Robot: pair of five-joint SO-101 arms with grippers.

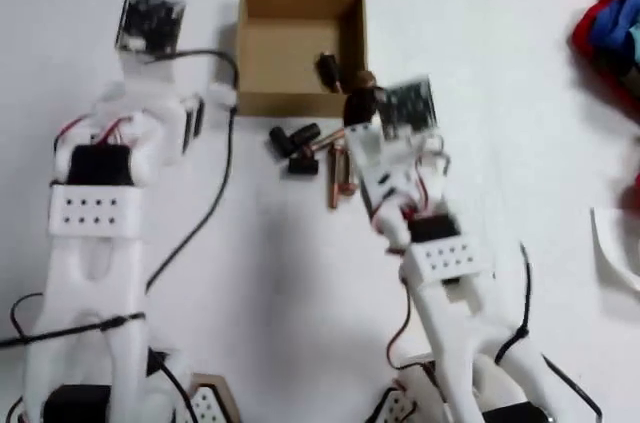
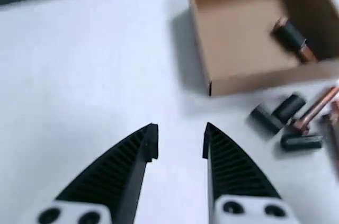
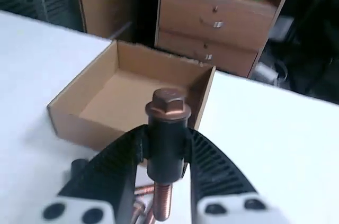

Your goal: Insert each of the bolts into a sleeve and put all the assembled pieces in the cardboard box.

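The cardboard box (image 1: 262, 51) stands at the table's far middle with one sleeved bolt (image 1: 328, 68) lying inside. My right gripper (image 3: 167, 140) is shut on an upright black sleeve with a copper bolt (image 3: 168, 105) through it, held just before the box's near right corner (image 1: 360, 99). Loose black sleeves (image 1: 292, 138) and bare copper bolts (image 1: 335, 175) lie on the table in front of the box. My left gripper (image 2: 180, 140) is open with nothing in it, over bare table left of the box (image 2: 238, 38) and the sleeves (image 2: 288, 107).
A black cable (image 1: 215, 193) runs across the table between the arms. Red and blue cloth (image 1: 610, 23) and a white object (image 1: 612, 243) sit at the right edge. A wooden drawer unit (image 3: 217, 23) stands beyond the table.
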